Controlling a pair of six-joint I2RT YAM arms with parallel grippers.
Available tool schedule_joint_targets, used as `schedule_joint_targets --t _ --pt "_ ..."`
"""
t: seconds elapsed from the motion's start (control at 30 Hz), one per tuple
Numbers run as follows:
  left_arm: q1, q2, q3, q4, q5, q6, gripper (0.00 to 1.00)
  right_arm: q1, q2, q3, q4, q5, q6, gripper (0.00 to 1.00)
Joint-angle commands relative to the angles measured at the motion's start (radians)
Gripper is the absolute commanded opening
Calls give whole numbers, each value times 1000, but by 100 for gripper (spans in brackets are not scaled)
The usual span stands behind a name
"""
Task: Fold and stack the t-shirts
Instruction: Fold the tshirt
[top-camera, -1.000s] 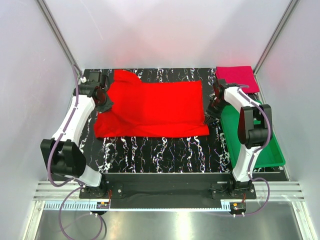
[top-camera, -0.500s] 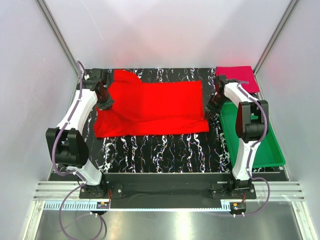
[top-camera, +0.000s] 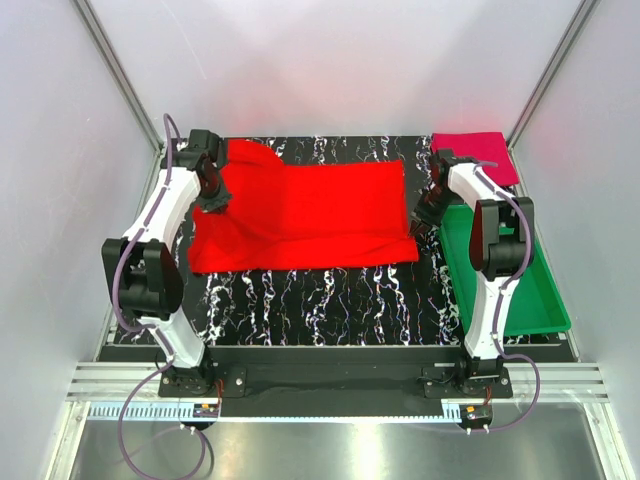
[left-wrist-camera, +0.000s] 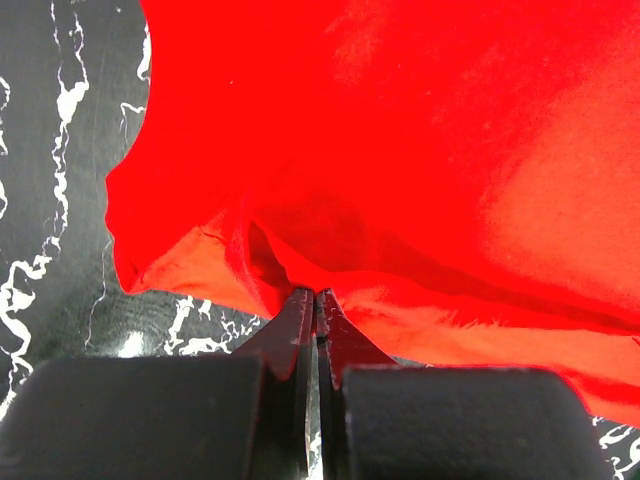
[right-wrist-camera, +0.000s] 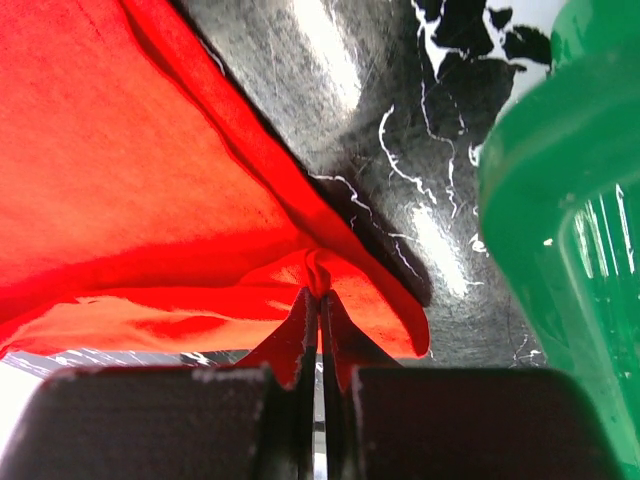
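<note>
The bright red t-shirt (top-camera: 310, 215) lies spread across the black marbled table, partly folded. My left gripper (top-camera: 212, 199) is shut on its left edge; in the left wrist view the cloth (left-wrist-camera: 400, 180) bunches at the pinched jaws (left-wrist-camera: 315, 296). My right gripper (top-camera: 424, 216) is shut on its right edge; in the right wrist view the red cloth (right-wrist-camera: 150, 200) puckers at the closed tips (right-wrist-camera: 318, 295). The darker crimson t-shirt (top-camera: 475, 155) lies folded at the back right corner.
A green plastic tray (top-camera: 525, 290) stands on the right side of the table, close to my right arm; its rim shows in the right wrist view (right-wrist-camera: 560, 200). White walls with metal corner posts enclose the table.
Both grippers have moved toward the back of the table with the red shirt's edges. The shirt's near edge has drawn back a little.
</note>
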Motion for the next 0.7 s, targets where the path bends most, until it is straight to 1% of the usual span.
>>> schedule_joint_targets --t 0.0,0.67 --pt "5 25 55 32 -16 34 0 -9 17 54 -9 11 -20 0" --pt "25 99 114 30 -42 38 0 -15 72 132 -20 -23 -15 0"
